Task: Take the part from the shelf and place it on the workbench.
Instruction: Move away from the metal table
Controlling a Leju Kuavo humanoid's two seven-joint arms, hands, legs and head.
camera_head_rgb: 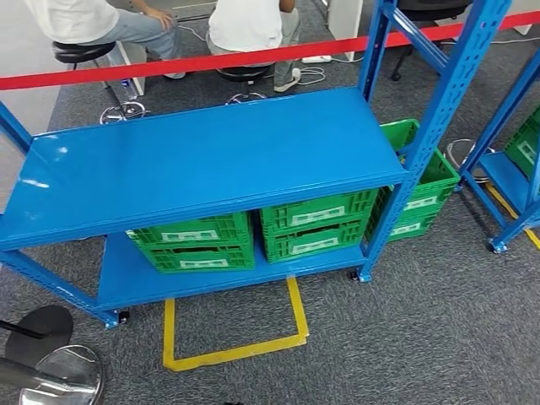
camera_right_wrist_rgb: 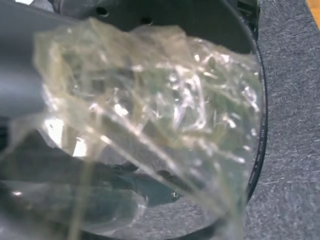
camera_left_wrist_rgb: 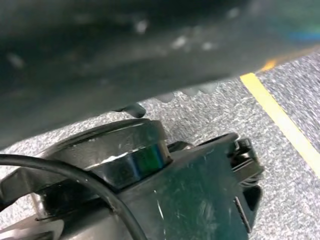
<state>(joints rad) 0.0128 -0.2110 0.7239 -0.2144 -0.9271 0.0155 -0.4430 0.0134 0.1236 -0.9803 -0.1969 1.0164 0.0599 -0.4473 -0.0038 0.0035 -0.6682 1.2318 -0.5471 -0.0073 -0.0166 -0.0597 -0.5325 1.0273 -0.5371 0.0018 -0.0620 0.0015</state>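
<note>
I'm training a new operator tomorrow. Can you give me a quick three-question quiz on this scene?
1. True or false: the green crates sit on the top board of the blue shelf.
2. The tape outline on the floor in front of the shelf is: A yellow, B white, C black.
3. What crinkled thing does the right hand hold?

Key: 1 false, they are on the lower board. 2 A. 3 a clear plastic bag.

green crates on blue shelf
</note>
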